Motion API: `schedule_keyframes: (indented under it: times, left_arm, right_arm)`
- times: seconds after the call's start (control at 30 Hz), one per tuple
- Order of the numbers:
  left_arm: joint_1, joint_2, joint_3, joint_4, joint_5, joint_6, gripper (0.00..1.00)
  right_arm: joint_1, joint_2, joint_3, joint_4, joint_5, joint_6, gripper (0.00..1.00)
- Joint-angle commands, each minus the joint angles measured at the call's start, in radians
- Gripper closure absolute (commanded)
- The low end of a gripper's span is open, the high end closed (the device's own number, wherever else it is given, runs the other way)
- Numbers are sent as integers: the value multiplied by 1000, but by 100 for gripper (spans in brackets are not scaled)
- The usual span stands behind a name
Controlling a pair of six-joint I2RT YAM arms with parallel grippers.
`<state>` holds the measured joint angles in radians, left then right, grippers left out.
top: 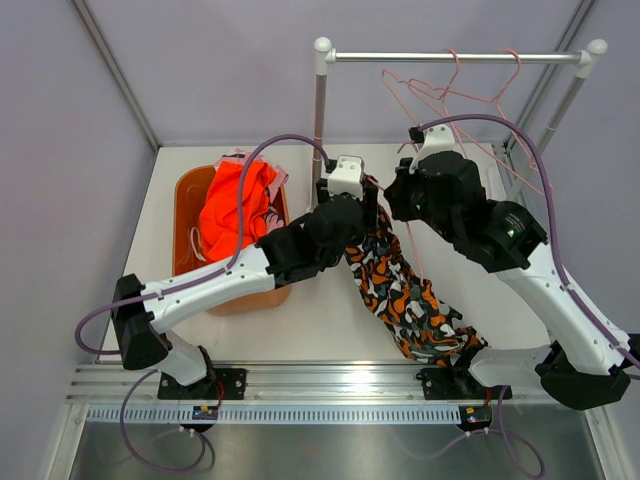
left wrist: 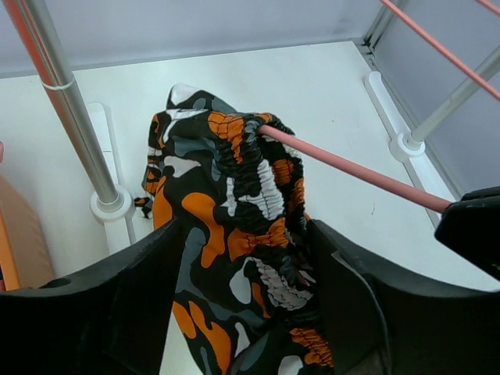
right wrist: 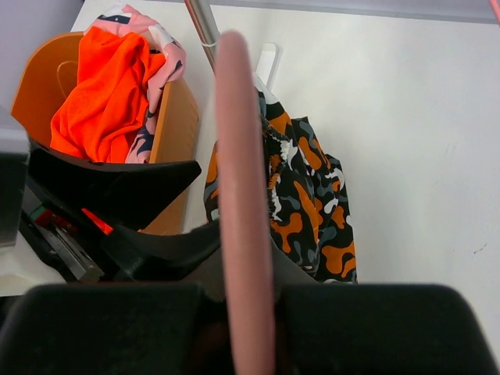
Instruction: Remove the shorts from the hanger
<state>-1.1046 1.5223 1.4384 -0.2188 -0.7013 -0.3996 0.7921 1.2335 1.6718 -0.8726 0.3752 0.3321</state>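
One pair left on the pink hanger (left wrist: 351, 168): the black patterned shorts (left wrist: 234, 203); orange shorts (right wrist: 101, 86) and pink shorts (right wrist: 160, 47) lie in the basket (right wrist: 176, 117).
Left gripper (left wrist: 238, 258), fingers apart, straddles the waistband where the bar's end enters it; right gripper (right wrist: 242, 293) is clamped further along that bar, so the pull should run away from it, leftward.

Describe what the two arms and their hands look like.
The left arm and right arm have white links, bulky black joints and black bases. A thin purple cable trails along each. The right arm has a small green light on a black joint; the left wrist carries a white box. The left hand and right hand each have two broad matte black fingers.
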Motion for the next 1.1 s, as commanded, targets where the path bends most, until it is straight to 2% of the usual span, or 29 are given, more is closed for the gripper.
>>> schedule_keyframes:
  times: [0.0, 0.1, 0.13, 0.2, 0.23, 0.37, 0.47, 0.63, 0.8, 1.07]
  left_arm:
    - [-3, -30, 4, 67, -90, 7, 38]
    - [0, -47, -7, 88, -95, 41, 58]
    - [5, -48, -7, 91, -93, 50, 68]
    - [11, -48, 0, 85, -83, 62, 76]
    - [18, -48, -1, 82, -76, 64, 84]
    - [41, -54, -10, 75, -53, 54, 98]
    - [66, -53, -15, 79, -30, 58, 100]
    - [176, -27, 8, 75, 20, 47, 100]
    - [264, 82, 120, 29, 105, 45, 100]
    - [281, 214, 188, 33, 166, 50, 100]
  right_arm:
    - [13, -9, 48, 4, 37, 2, 100]
    - [13, -6, 48, 0, 39, 1, 100]
    - [13, -6, 46, -2, 36, 4, 100]
    - [13, -9, 42, -2, 36, 5, 100]
    - [13, -11, 40, -2, 33, 7, 100]
    - [15, -20, 40, -8, 40, 7, 100]
    - [13, -25, 46, -17, 31, 10, 100]
    - [16, -40, 54, -42, 19, 7, 100]
    - [18, -66, 40, -46, -15, 2, 100]
    - [22, -95, 17, -59, -24, -5, 100]
